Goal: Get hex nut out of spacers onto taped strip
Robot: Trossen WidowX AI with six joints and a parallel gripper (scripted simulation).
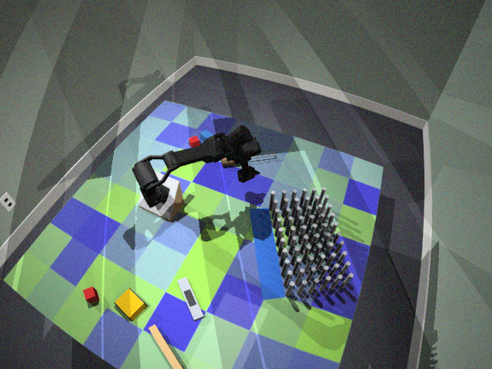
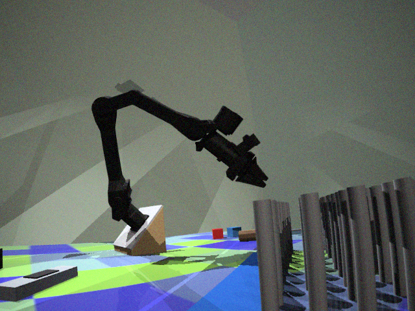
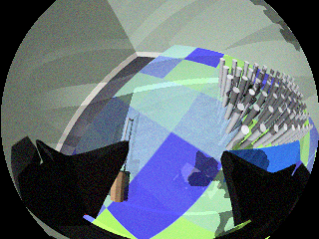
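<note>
My gripper (image 1: 248, 174) (image 2: 262, 182) (image 3: 177, 151) is open and empty. It hangs in the air, tilted down, above the mat behind the spacer field. A hook tool (image 1: 265, 158) (image 3: 120, 186) with a brown wooden handle and a thin metal shaft lies on the mat just below and beyond the gripper; its handle also shows in the exterior view (image 2: 247, 235). The grey standing spacers (image 1: 310, 242) (image 2: 313, 247) (image 3: 262, 103) form a dense field. The blue taped strip (image 1: 267, 257) (image 2: 231, 284) (image 3: 282, 155) runs along the field's left side. The nut is hidden among the spacers.
A red cube (image 1: 194, 141) (image 2: 217, 233) and a blue cube (image 1: 205, 134) (image 2: 233, 231) sit behind the arm. A white-grey block (image 1: 190, 297) (image 2: 36, 281), a yellow block (image 1: 130, 304), another red cube (image 1: 90, 294) and a wooden stick (image 1: 164, 347) lie near the front. A raised rim (image 1: 301, 85) bounds the table.
</note>
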